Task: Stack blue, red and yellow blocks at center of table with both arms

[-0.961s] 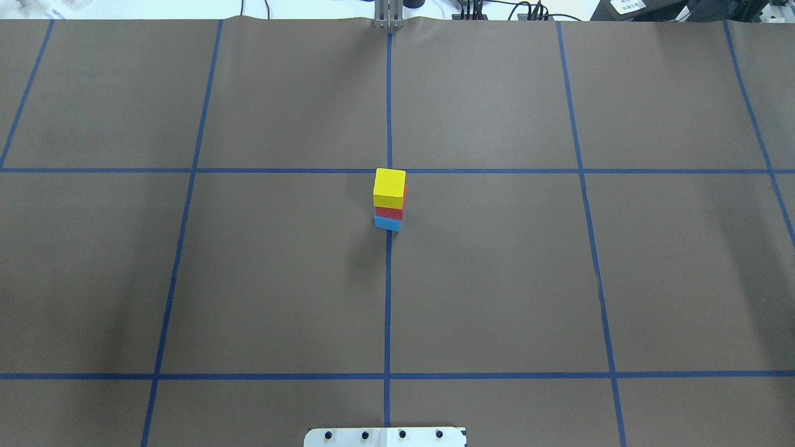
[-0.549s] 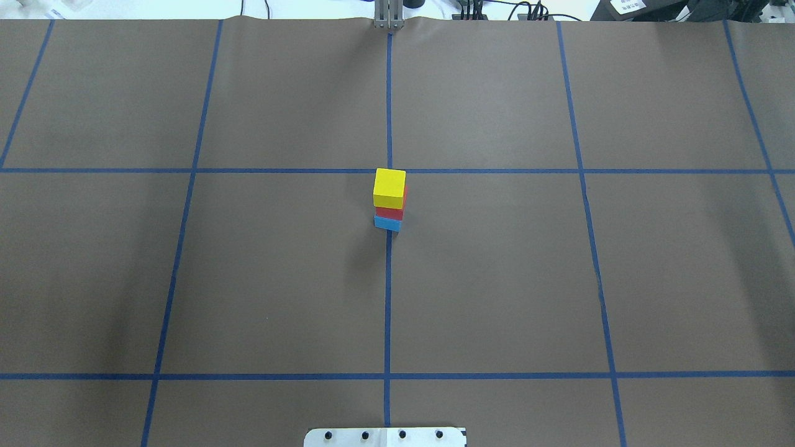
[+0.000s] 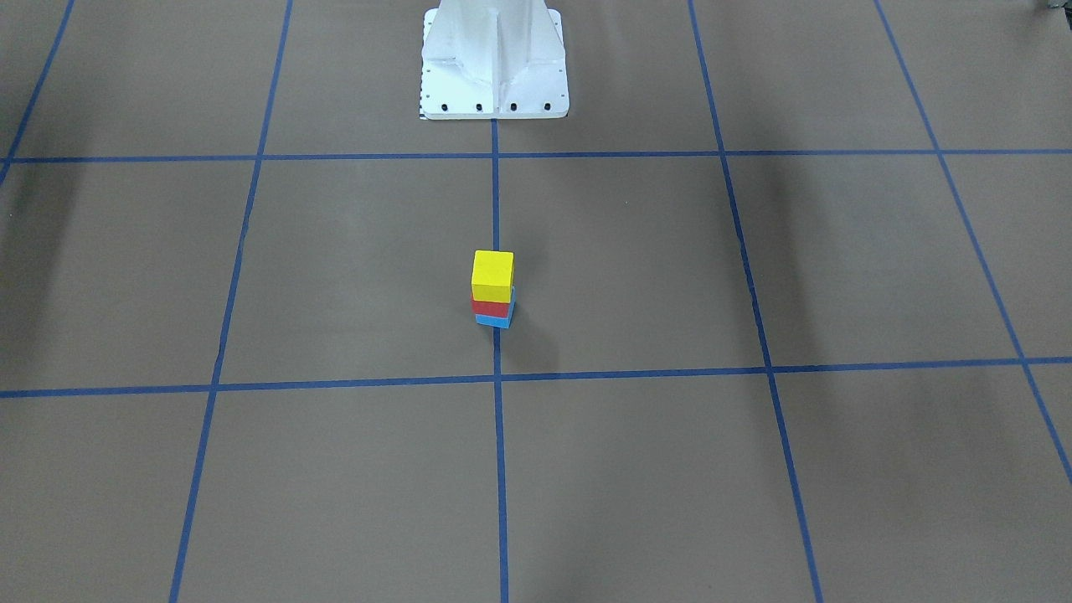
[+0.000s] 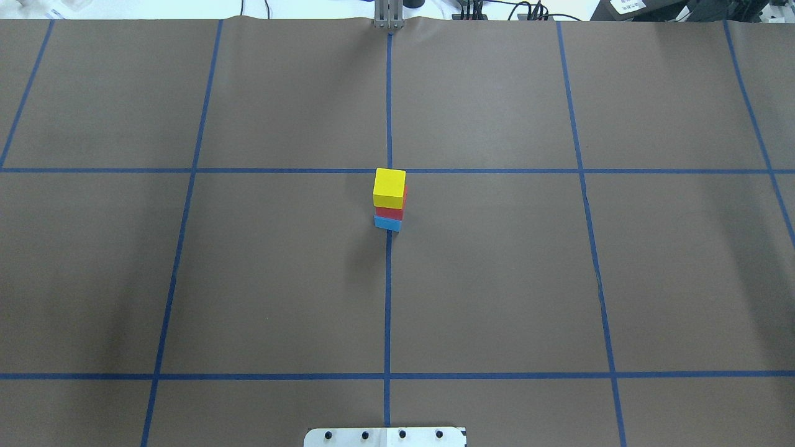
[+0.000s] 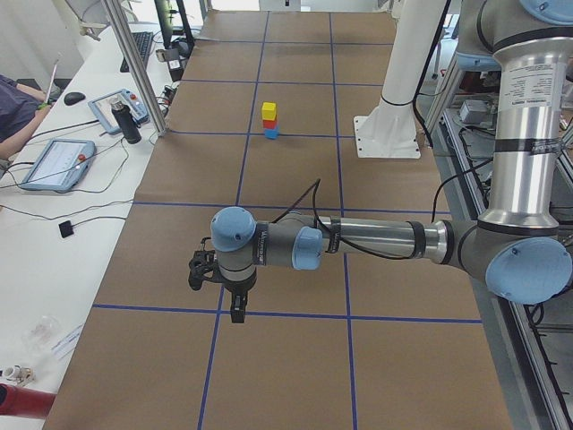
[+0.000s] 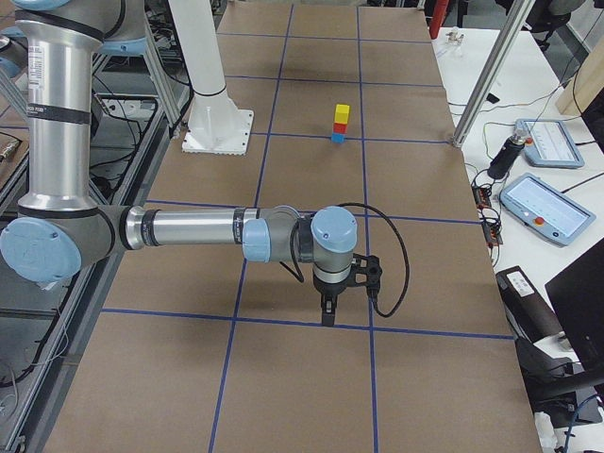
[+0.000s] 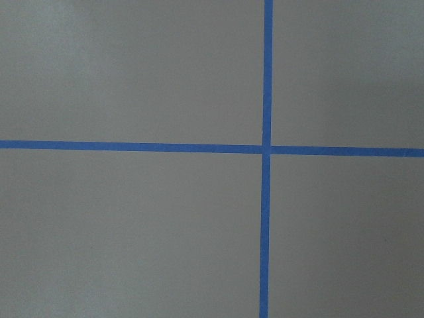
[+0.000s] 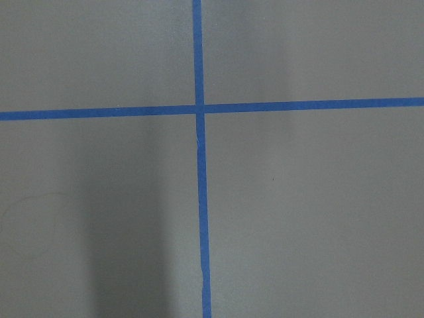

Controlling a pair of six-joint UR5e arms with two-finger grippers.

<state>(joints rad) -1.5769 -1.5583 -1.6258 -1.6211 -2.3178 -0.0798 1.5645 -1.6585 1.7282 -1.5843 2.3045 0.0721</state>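
Three blocks stand in one stack on the centre tape line of the table (image 4: 273,279): the yellow block (image 4: 389,186) on top, the red block (image 4: 389,213) under it, the blue block (image 4: 386,224) at the bottom. The front-facing view shows the same stack with its yellow block (image 3: 492,272) uppermost. My left gripper (image 5: 235,309) hangs over a tape crossing far from the stack, seen only from the side, so I cannot tell its state. My right gripper (image 6: 327,311) hovers likewise at the other end, state unclear. Both wrist views show only bare table and tape.
The white pedestal (image 3: 494,59) stands at the robot's edge of the table. Side desks hold tablets (image 5: 55,164) (image 6: 545,208), cables and a post (image 5: 134,63). A person's sleeve (image 5: 13,112) shows at the left desk.
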